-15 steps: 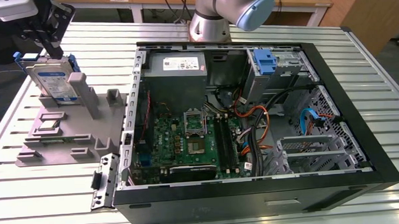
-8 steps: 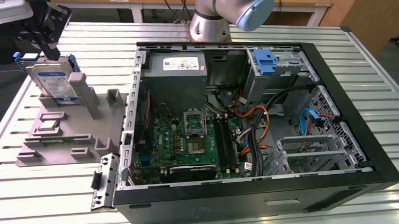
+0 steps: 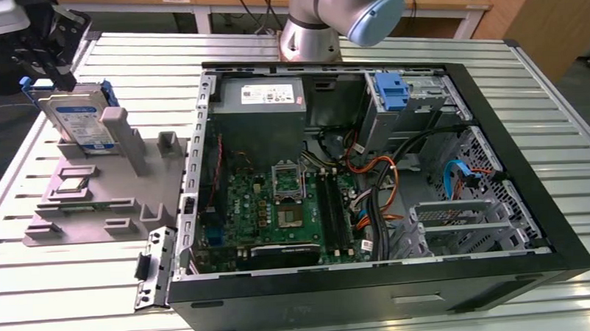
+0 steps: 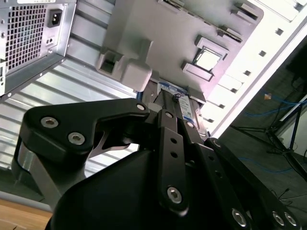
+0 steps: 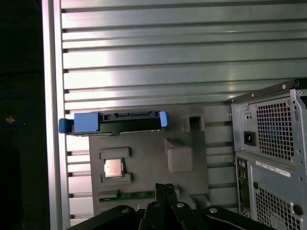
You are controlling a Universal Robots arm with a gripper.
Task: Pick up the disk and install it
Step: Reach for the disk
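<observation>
Gripper (image 3: pixel 54 71) jaws sit narrowed close together with nothing between them, poised just above the disk (image 3: pixel 80 118), which stands on edge in a grey holder block (image 3: pixel 100 202) at the exterior view's far left. That block rests on a ribbed metal table (image 3: pixel 64 291) beside the open computer case (image 3: pixel 532 223), with wooden benches and dark floor beyond. The arm (image 3: pixel 319 25) rises at the table's far edge behind the case and reaches over to the exterior view's left, and in the first wrist view the gripper (image 5: pixel 166 188) looks straight down at the disk's (image 5: pixel 117 122) blue-framed top edge.
</observation>
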